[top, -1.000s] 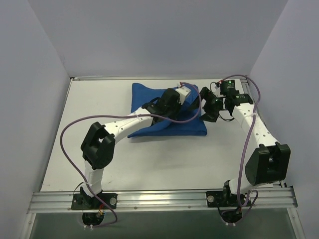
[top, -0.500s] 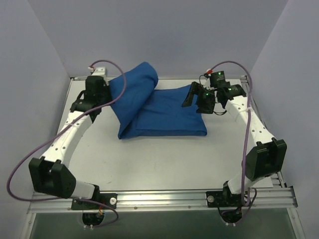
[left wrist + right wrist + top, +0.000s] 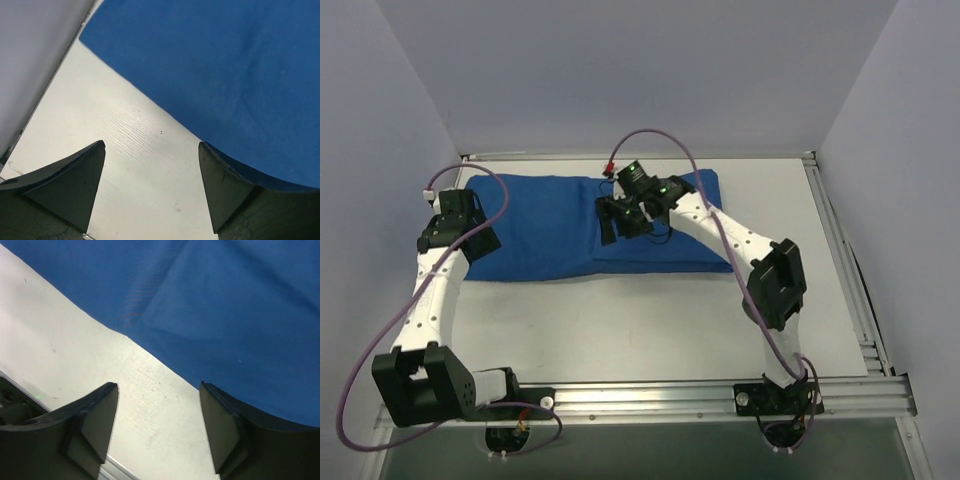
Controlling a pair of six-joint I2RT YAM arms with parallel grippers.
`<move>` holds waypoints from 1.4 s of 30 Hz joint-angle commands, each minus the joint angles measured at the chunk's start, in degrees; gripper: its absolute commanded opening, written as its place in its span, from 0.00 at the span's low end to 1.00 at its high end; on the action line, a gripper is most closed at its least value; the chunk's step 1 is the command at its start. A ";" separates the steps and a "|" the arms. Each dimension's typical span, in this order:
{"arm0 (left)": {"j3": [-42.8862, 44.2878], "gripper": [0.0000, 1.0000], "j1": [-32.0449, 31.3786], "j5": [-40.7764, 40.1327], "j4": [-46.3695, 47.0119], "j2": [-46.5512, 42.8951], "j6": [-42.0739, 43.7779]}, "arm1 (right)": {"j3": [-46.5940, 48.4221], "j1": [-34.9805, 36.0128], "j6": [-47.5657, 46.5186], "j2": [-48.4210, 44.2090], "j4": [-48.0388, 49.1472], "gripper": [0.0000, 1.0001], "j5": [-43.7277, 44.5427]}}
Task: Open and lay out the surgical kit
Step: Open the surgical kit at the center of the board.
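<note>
The surgical kit shows as a royal-blue cloth wrap (image 3: 540, 225) lying at the back of the table, with one flap spread flat to the left and a thicker folded part on the right. My left gripper (image 3: 470, 238) is at the flap's left edge. In the left wrist view it (image 3: 152, 145) stands open over bare table, and the cloth (image 3: 225, 65) runs past its right finger. My right gripper (image 3: 613, 222) hovers over the middle of the wrap. In the right wrist view it (image 3: 159, 385) is open and holds nothing, with cloth (image 3: 225, 300) beyond it.
Pale walls close in the table on the left, back and right. An aluminium rail (image 3: 640, 400) with both arm bases runs along the near edge, and another rail (image 3: 840, 250) runs down the right side. Bare white table (image 3: 640, 330) lies in front of the wrap.
My left gripper pulled a cloth flap over to the left, laid it flat and let go. My right arm swung from the wrap's right end to over its middle.
</note>
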 commanded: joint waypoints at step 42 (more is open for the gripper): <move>-2.77 0.76 -0.35 10.75 3.45 -2.61 -2.78 | 20.90 10.66 -12.47 21.52 -7.32 0.41 9.49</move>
